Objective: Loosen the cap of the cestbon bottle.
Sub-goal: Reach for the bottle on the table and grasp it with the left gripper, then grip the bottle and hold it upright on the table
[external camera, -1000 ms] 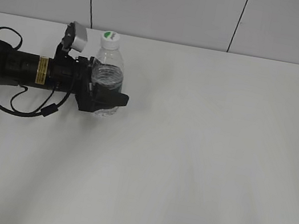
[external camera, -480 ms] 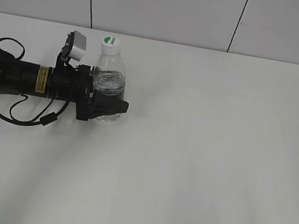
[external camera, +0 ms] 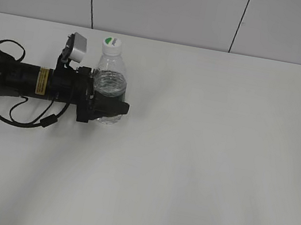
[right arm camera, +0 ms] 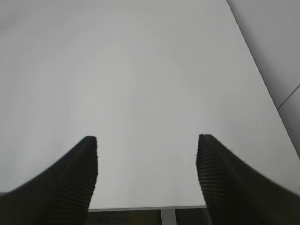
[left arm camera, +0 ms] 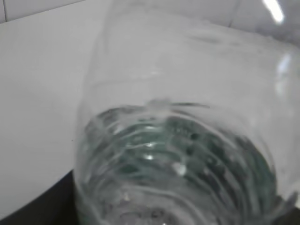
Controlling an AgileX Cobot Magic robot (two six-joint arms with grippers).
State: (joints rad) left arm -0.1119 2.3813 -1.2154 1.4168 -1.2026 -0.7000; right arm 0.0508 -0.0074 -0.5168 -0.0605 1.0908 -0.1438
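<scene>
A: Left gripper closed around the lower half of the bottle, black fingers wrapping the front of it, pressed against the clear plastic.

B: And upright?

A: Standing upright on the white table, far left side, near the back edge by the wall. Held low on the body, well below the neck.

B: Cap?

A: White cap with a green mark on top, seated on the neck, nothing touching it. Grey wrist camera block just to its left, apart from it.

B: From the left wrist?

A: Filled almost wholly by the bottle, very close and blurred: clear ribbed wall, dark green showing through lower down. Dark edge of the gripper at the bottom left corner, tight against the plastic. Can't make out the lettering there.

B: Arm itself?

A: Black, lying low and reaching in from the left edge, yellow sticker on the forearm, a loose black cable looping below it over the table.

B: Right gripper?

A: Right gripper wide open, holding nothing. Two dark ridged fingers spread well apart at the bottom of the right wrist view, only bare table between and beyond them. Not seen in the exterior view.
</scene>
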